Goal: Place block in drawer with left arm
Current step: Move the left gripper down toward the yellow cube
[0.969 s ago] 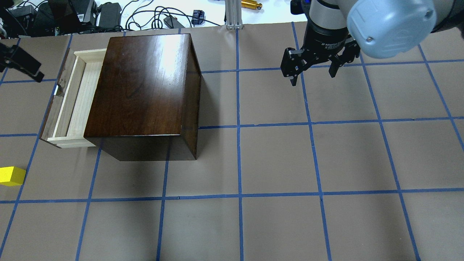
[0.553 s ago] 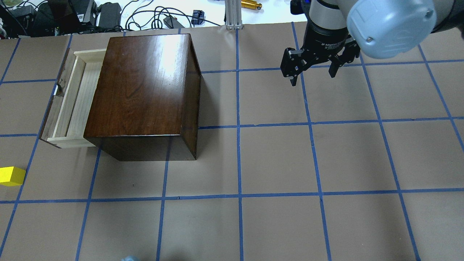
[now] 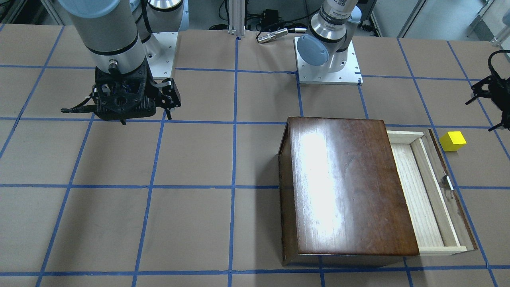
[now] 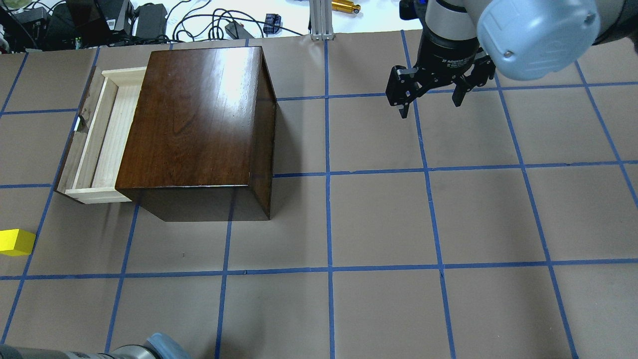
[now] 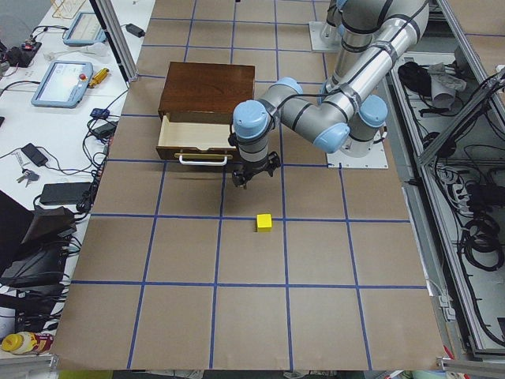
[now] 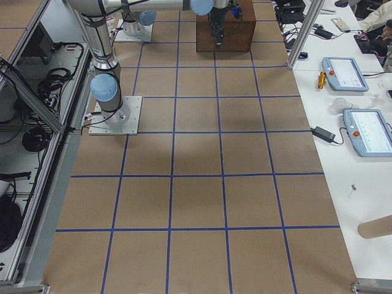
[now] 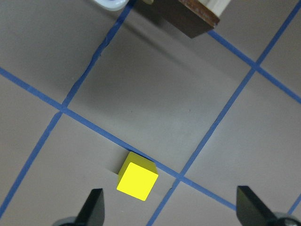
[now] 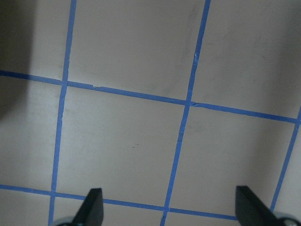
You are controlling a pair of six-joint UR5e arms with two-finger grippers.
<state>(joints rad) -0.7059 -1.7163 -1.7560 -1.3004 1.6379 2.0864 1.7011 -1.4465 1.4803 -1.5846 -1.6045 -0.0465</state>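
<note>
The yellow block (image 3: 452,140) lies on the brown table beside the drawer's front; it also shows in the overhead view (image 4: 16,242) and the left side view (image 5: 263,223). The drawer (image 4: 99,134) of the dark wooden box (image 4: 194,119) stands pulled open and empty. My left gripper (image 7: 171,209) is open and hovers above the table between drawer and block. The block (image 7: 137,181) lies below it, near one fingertip. This gripper also shows at the front view's right edge (image 3: 484,113). My right gripper (image 4: 429,106) is open and empty, far from the box.
Blue tape lines grid the table. Cables, chargers and a brass cylinder (image 4: 345,6) lie beyond the far edge. An arm joint (image 4: 149,349) of my left arm shows at the overhead view's bottom edge. The left arm base (image 3: 326,59) stands behind the box.
My left gripper has left the overhead view's left edge, and a left arm joint has come in at the bottom edge. Block, drawer and right arm have not moved.
</note>
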